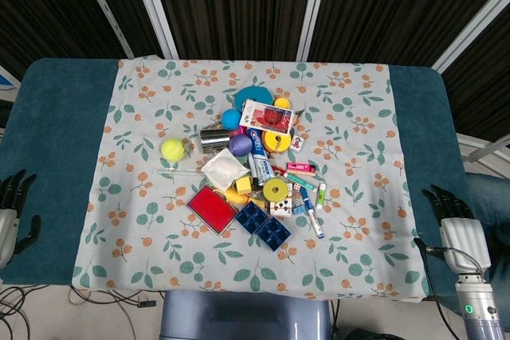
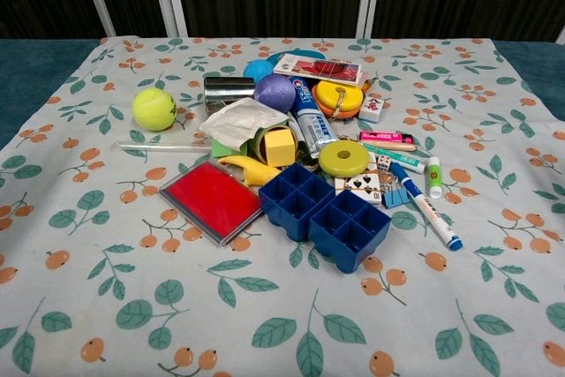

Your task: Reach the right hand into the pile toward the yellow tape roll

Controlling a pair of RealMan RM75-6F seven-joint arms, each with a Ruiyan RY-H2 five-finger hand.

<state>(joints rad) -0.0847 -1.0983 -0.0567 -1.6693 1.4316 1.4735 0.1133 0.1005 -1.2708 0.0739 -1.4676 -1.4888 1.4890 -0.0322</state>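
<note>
The yellow tape roll (image 1: 275,190) (image 2: 343,158) lies flat on the right side of the pile, between a blue sectioned tray (image 1: 263,226) (image 2: 324,214) and a toothpaste tube (image 2: 310,119). My right hand (image 1: 454,224) rests far to the right of it, at the table's near right corner over the teal cloth, fingers spread and holding nothing. Over at the near left edge my left hand (image 1: 9,212) is also empty with its fingers apart. Neither hand appears in the chest view.
Crowding the roll are a red flat case (image 2: 214,199), a yellow block (image 2: 280,145), playing cards (image 2: 363,184), markers (image 2: 427,206), a purple ball (image 2: 274,91) and a metal can (image 2: 228,91). A tennis ball (image 2: 154,108) sits apart at left on the floral cloth (image 1: 358,220).
</note>
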